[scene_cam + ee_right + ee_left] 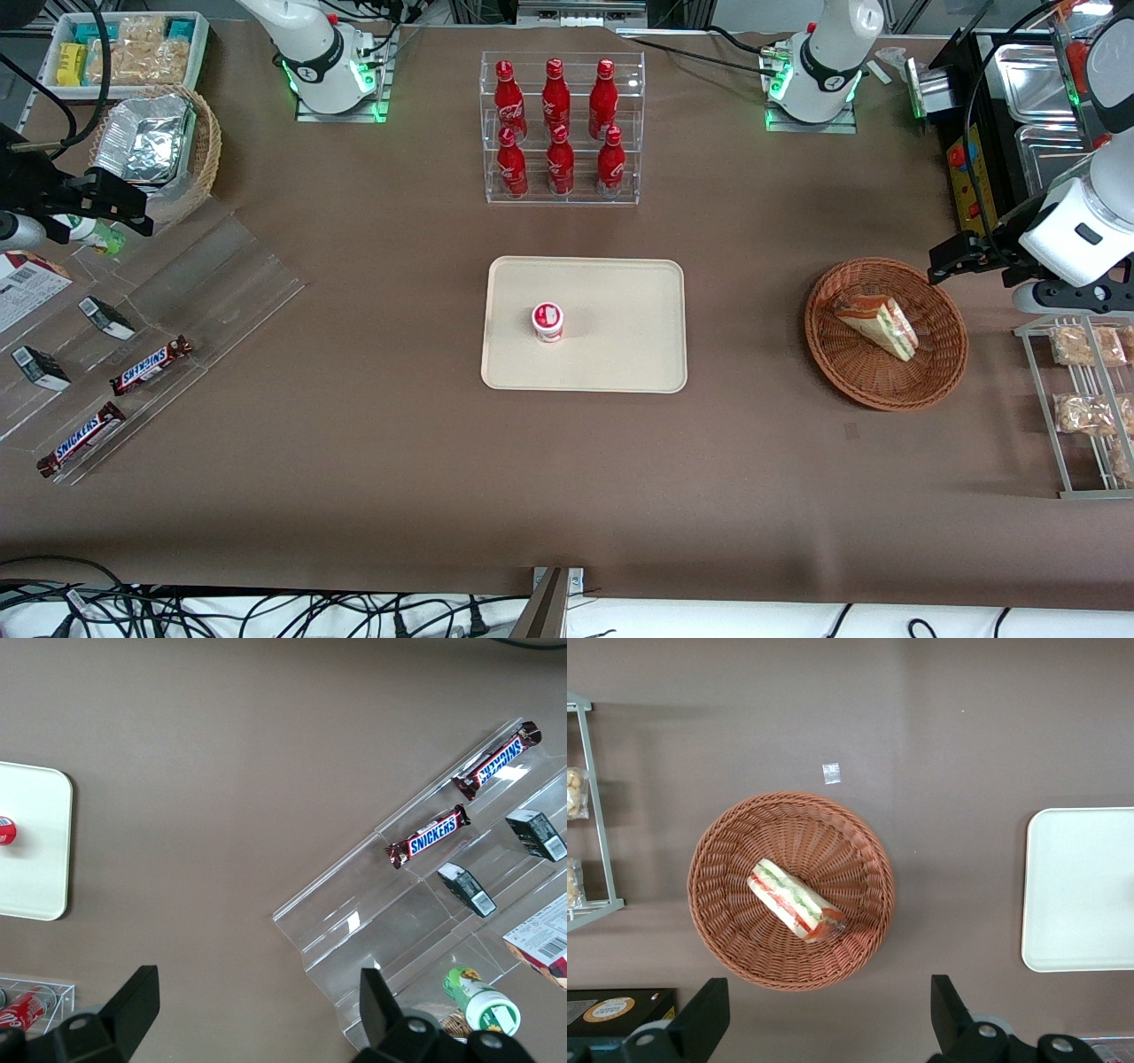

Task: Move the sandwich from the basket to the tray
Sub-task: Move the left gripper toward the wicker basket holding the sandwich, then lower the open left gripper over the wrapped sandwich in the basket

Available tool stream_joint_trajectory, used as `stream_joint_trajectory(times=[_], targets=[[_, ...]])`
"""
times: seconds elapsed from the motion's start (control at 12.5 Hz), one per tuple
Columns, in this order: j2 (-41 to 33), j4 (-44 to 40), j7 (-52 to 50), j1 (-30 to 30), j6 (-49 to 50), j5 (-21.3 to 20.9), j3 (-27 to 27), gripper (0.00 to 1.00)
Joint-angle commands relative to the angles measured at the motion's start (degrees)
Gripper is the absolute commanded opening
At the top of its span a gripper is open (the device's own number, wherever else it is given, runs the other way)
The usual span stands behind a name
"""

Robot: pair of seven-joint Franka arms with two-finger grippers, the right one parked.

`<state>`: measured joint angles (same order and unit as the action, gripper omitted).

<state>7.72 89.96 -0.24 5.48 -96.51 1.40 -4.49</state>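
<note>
The sandwich point(877, 323), a pale wedge with green, pink and yellow layers, lies in the round reddish-brown wicker basket point(850, 372) toward the working arm's end of the table. The cream tray point(620, 354) lies at the table's middle with a small red-and-white cup point(547, 322) on it. My left gripper point(952, 261) hangs open and empty above the table just beside the basket's rim, farther from the front camera than the sandwich. In the left wrist view the open gripper point(826, 988) hovers by the basket point(735, 859), apart from the sandwich point(796, 911); the tray's bare end point(1081, 895) shows too.
A wire rack of bagged snacks point(1085, 408) stands close beside the basket and shows in the left wrist view point(594, 815). A clear rack of red cola bottles point(561, 128) stands farther back than the tray. Metal trays point(1036, 89) sit near the gripper. A candy display point(151, 363) lies toward the parked arm's end.
</note>
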Motion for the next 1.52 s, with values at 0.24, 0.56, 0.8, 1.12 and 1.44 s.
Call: stream_joint_trajectory(times=[0.24, 0.56, 0.8, 1.12, 1.44], targets=[[-0.3, 0.0, -2.8, -0.4, 1.9, -0.3, -0.2, 1.00], [1.2, 1.4, -13.6, -1.1, 1.8, -0.7, -0.2, 1.00], [1.1, 7.1, -22.2, -2.5, -3.6, -1.8, -0.1, 1.00], [-2.9, 20.4, -31.7, -3.3, -16.7, -1.9, 0.0, 1.00], [-4.8, 31.2, -37.1, -4.1, -28.4, -2.0, 0.2, 1.00]])
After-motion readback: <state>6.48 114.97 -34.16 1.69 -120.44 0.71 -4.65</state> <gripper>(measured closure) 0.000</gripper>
